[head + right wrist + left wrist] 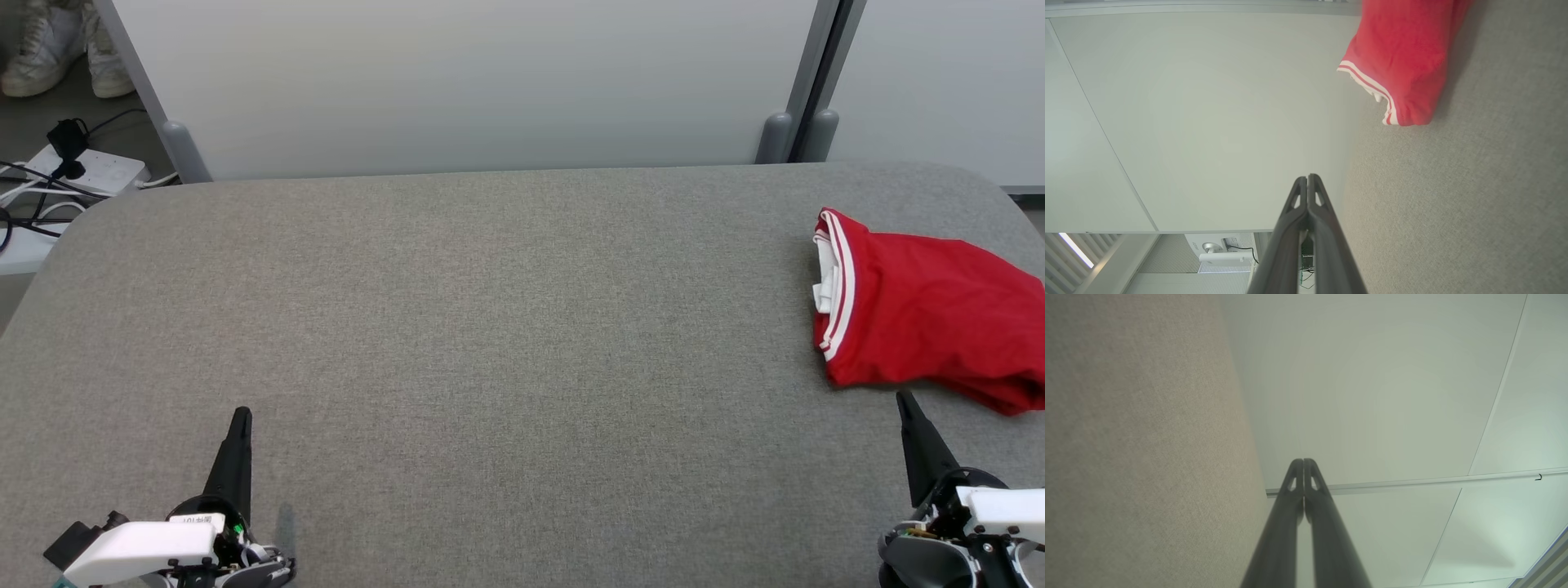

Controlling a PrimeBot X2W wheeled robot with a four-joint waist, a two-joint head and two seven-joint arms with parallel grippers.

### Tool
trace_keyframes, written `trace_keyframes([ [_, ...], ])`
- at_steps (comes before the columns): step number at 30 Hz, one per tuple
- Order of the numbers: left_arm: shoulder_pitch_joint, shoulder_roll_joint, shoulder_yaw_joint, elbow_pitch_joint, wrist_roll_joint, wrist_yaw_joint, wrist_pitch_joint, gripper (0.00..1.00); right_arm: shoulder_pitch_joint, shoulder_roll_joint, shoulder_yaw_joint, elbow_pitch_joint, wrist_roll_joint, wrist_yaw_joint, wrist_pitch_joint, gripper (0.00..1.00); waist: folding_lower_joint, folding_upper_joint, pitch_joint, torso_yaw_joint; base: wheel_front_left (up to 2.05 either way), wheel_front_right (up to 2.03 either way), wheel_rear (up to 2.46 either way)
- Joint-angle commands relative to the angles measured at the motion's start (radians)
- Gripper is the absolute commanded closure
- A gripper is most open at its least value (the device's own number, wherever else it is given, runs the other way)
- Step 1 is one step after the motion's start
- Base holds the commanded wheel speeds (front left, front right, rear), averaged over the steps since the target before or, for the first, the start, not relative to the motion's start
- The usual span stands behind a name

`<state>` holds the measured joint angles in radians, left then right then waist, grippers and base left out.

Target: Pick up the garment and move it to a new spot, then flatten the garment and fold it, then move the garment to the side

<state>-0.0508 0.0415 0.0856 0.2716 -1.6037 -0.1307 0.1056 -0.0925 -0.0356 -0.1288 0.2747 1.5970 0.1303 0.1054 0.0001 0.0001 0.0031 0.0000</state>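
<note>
Garment [931,318], red with white trim, lies folded near the bench's [490,327] right edge; left gripper [242,412] and right gripper [904,398] hold nothing, jaws pressed together.

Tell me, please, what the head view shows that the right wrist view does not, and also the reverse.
The head view adds the left gripper, shut, at the lower left, and on the floor past the table's far left corner a white power strip with black cables and a pair of white shoes.

The right wrist view adds a white device with a cable and a slatted surface.

Both show the red garment with white-striped trim on the grey table, the pale panel behind, and the right gripper, shut, near the garment but apart from it.
</note>
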Motion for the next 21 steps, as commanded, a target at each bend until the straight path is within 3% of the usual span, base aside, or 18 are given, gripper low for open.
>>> trace_keyframes([
  [1,-0.057,0.009,0.028,-0.027,-0.005,0.0,0.008,1.0,-0.015,-0.015,0.015,-0.03,0.012,0.0,0.008,1.0,-0.0001,-0.0001,0.0,0.0,0.0,0.0,0.0],
  [21,-0.057,0.009,0.028,-0.027,-0.005,0.0,0.008,1.0,-0.015,-0.015,0.015,-0.03,0.012,0.0,0.008,1.0,-0.0001,-0.0001,0.0,0.0,0.0,0.0,0.0],
])
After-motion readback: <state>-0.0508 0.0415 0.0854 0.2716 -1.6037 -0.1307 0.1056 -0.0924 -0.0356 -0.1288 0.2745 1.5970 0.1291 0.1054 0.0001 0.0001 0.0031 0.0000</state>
